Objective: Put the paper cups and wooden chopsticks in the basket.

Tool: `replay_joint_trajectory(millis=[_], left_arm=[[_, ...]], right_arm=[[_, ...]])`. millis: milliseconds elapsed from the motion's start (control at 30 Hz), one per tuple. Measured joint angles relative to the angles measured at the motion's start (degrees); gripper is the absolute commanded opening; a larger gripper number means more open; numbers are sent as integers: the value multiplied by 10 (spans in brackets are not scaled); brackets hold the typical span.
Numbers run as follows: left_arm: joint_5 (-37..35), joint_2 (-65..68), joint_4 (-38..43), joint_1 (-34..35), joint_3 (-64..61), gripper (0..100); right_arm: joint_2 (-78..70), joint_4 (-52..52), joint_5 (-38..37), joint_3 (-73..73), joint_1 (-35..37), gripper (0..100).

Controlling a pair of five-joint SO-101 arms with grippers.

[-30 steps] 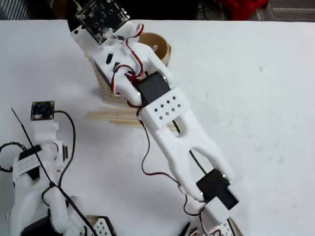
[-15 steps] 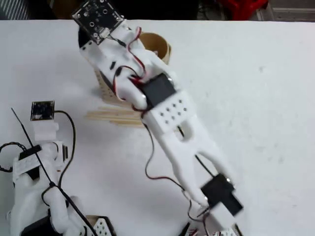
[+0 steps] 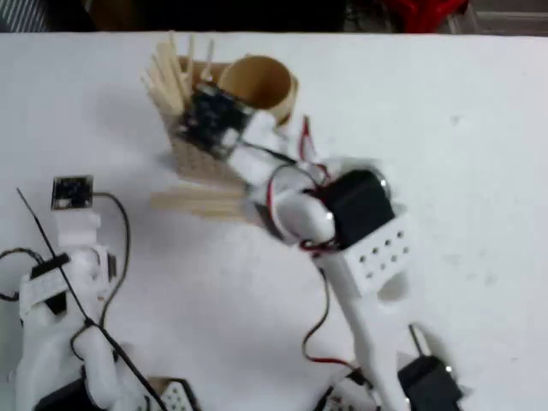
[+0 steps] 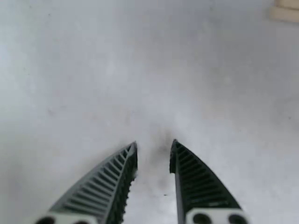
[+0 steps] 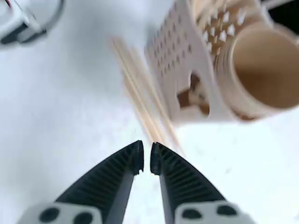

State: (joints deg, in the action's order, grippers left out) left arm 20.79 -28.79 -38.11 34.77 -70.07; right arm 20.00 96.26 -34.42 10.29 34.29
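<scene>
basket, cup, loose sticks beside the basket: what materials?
Basket: plastic or thin wood, hard to tell; matte beige, rows of punched holes. Cup: likely paper, tan, thin wall. Chopsticks: pale bare wood, thin straight sticks.

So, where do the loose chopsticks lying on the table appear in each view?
High view: the loose chopsticks lie on the table beside the basket, on its side nearer the arm bases.
Right wrist view: they run along the basket's perforated wall, beyond the right gripper.
Left wrist view: pale wooden ends beyond the left gripper, probably theirs.
Shared landmark: the basket, high and right wrist views.
</scene>
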Motion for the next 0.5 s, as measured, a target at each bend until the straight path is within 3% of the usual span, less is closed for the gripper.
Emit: replay_joint_trajectory(millis=[133, 333, 500], left_arm=[[0, 0, 0, 0, 0, 128], [0, 0, 0, 0, 0, 128], [0, 0, 0, 0, 0, 128]], right_arm=[[62, -57, -99, -188, -25, 17], [142, -212, -175, -467, -91, 17], [149, -367, -199, -601, -166, 17]])
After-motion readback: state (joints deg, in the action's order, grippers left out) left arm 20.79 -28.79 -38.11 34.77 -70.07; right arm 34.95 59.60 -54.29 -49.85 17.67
